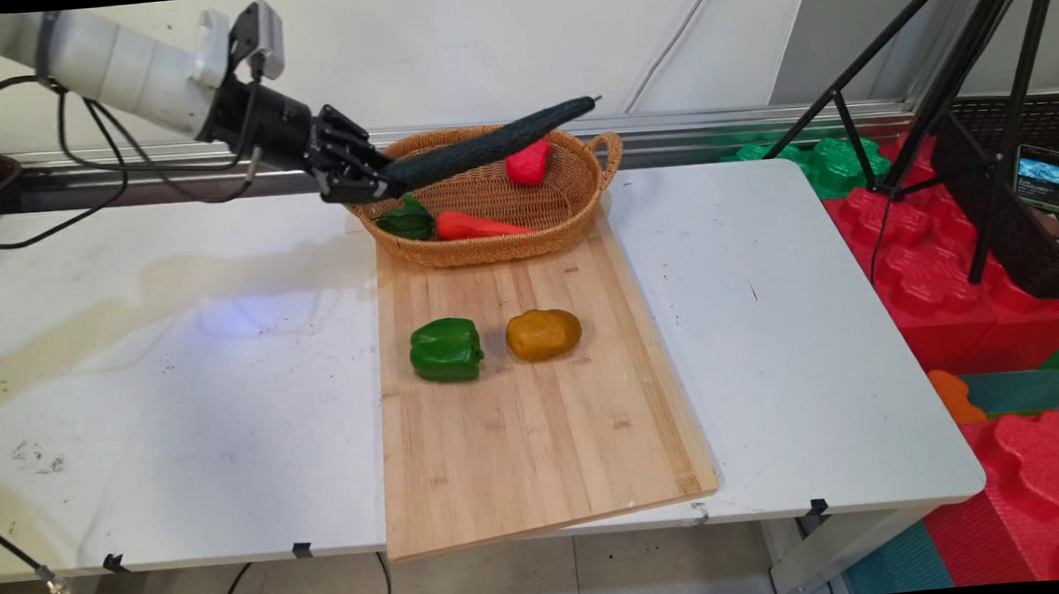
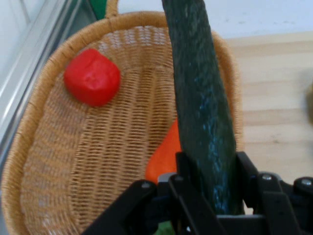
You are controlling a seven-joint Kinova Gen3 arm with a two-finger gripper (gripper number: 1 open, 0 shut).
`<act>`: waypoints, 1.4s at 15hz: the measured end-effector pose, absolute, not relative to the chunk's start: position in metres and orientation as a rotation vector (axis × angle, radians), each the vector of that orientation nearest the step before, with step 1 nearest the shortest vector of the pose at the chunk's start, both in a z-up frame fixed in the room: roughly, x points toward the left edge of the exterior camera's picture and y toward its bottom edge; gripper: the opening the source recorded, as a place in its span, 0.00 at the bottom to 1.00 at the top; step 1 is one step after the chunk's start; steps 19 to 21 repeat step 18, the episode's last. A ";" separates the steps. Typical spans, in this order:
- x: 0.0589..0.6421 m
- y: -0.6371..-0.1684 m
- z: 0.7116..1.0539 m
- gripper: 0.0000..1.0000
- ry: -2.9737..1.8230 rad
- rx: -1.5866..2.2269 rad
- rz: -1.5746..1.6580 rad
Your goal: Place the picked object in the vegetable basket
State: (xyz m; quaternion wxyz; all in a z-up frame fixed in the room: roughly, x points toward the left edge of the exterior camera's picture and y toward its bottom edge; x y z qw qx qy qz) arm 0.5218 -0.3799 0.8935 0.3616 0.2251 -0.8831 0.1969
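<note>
Gripper (image 1: 371,185) is pinching the dark cucumber (image 1: 491,146) by one end | long axis pointing toward 2 o'clock — hanging over the wicker basket (image 1: 489,249) | carrot (image 1: 478,225) lying beneath.

Arm link (image 1: 127,69): white, cylindrical, smooth casing with a darker band at its upper end.
Wrist section (image 1: 261,120): black, cylindrical, joined directly to the white link.
Camera module (image 1: 258,35): small grey housing mounted on top of the wrist.
Cables (image 1: 95,146): black, thin, hanging in loops beneath the arm.
Gripper (image 2: 210,196): black two-finger unit with exposed linkage bars.
Linkage pivots (image 2: 265,177): round metallic pins set at the joints.
</note>
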 end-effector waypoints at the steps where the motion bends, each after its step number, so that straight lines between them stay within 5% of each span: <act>1: 0.521 -0.385 0.892 0.00 -2.278 0.577 0.515; 13: 0.505 -0.470 0.849 0.00 -2.364 0.525 0.599; 14: 0.504 -0.475 0.846 1.00 -2.372 0.518 0.603; 21: 0.503 -0.486 0.840 1.00 -2.386 0.501 0.612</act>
